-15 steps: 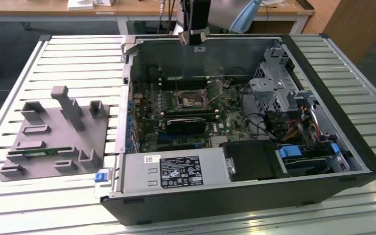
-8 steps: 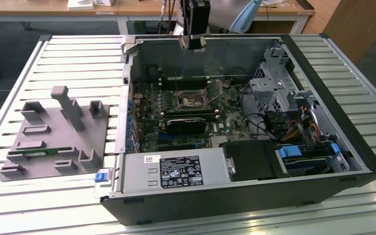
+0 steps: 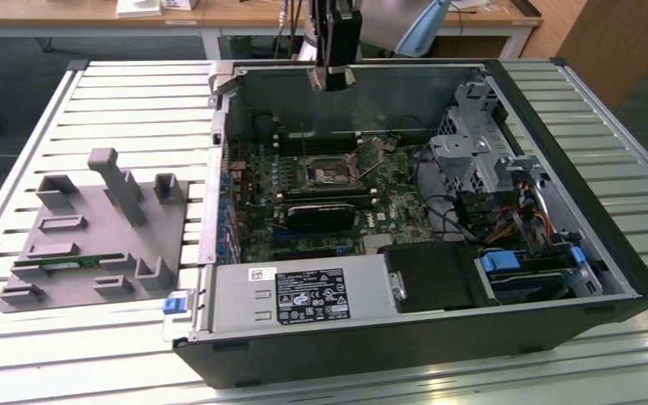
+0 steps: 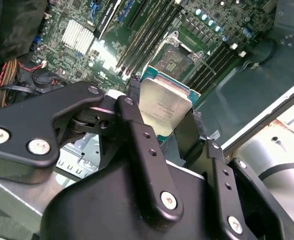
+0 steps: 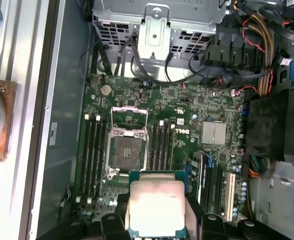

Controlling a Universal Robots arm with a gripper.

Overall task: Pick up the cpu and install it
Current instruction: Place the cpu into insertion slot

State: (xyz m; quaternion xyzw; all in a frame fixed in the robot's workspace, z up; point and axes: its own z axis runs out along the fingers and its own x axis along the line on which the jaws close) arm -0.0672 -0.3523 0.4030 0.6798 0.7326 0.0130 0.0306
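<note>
Step in hand: carry phase, between pick-up and seating.

- The gripper [image 3: 332, 81] is seen high above the open computer case [image 3: 414, 342], over its far wall in the exterior view.
- The cpu [image 4: 164, 107] is clamped by two opposite edges between the black fingers [image 4: 132, 107]. Its silver lid is turned toward both wrist cameras, and it is clear of the board.
- The motherboard socket [image 5: 126, 152] is seen empty with its load frame [image 5: 129, 116] swung open. Memory slots [image 5: 89, 150] lie on either side.
- In the first wrist view the chip is well apart from the socket and not yet over it.
- A grey parts fixture [image 3: 88, 236] stands on the slatted table [image 3: 31, 126] at the exterior view's left.

Judged: seating calls for the chip to be centred over the socket, held level, matched to the socket's orientation, and lowered without sliding across the contacts.
</note>
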